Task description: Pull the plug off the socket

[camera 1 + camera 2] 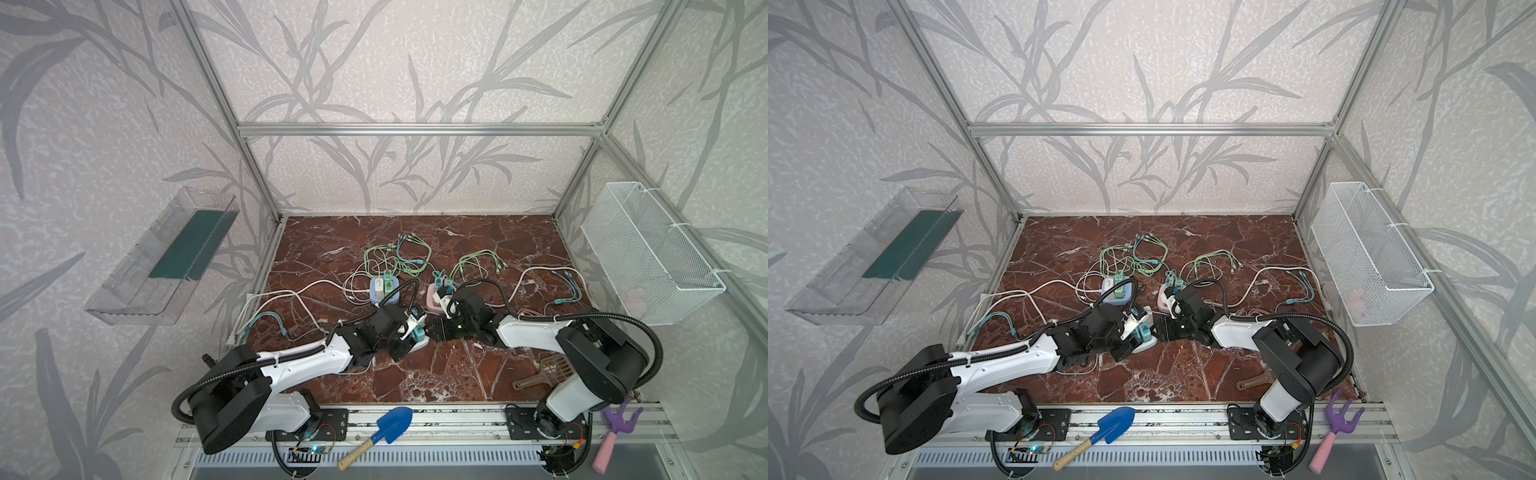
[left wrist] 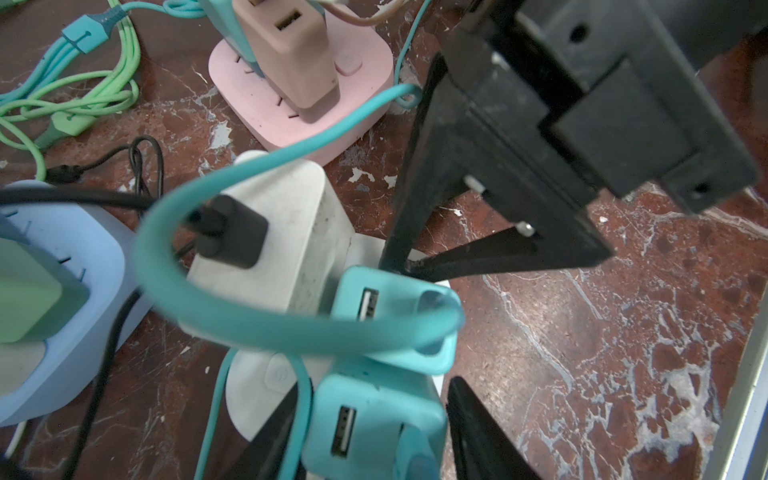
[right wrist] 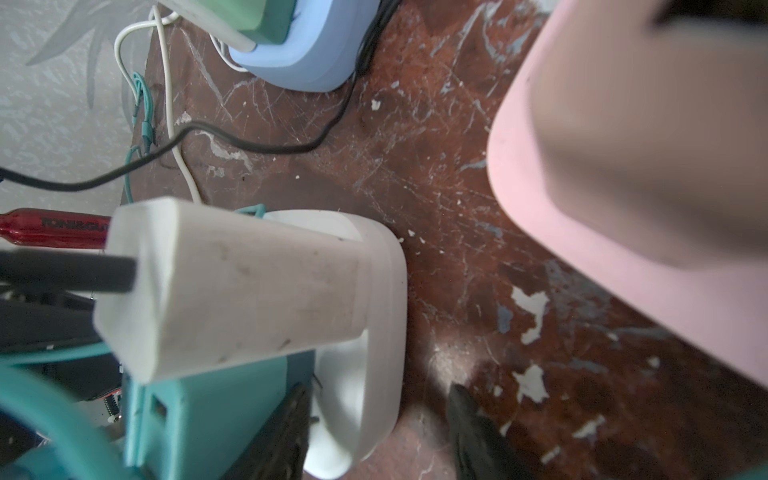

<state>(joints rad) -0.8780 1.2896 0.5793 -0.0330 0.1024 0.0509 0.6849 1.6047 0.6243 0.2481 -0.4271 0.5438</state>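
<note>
A white socket [image 2: 257, 386] lies on the marble table; in both top views it sits at mid-table [image 1: 423, 341] [image 1: 1148, 343]. Two teal plugs and a white plug [image 2: 282, 232] with a black lead stand in it. My left gripper [image 2: 374, 386] is closing on the nearer teal plug [image 2: 374, 428], a black finger [image 2: 478, 432] at each side. My right gripper [image 3: 379, 388] stands open astride the socket's edge [image 3: 374, 332], with bare table showing between one finger [image 3: 469, 432] and the socket. The two grippers meet tip to tip [image 1: 415, 329] [image 1: 434, 328].
A pink socket [image 1: 434, 301] and a blue socket [image 1: 384, 291] with their own plugs stand just behind, among green and white cables [image 1: 399, 257]. A brown scoop [image 1: 544, 370] lies front right. A wire basket [image 1: 648, 253] hangs on the right wall.
</note>
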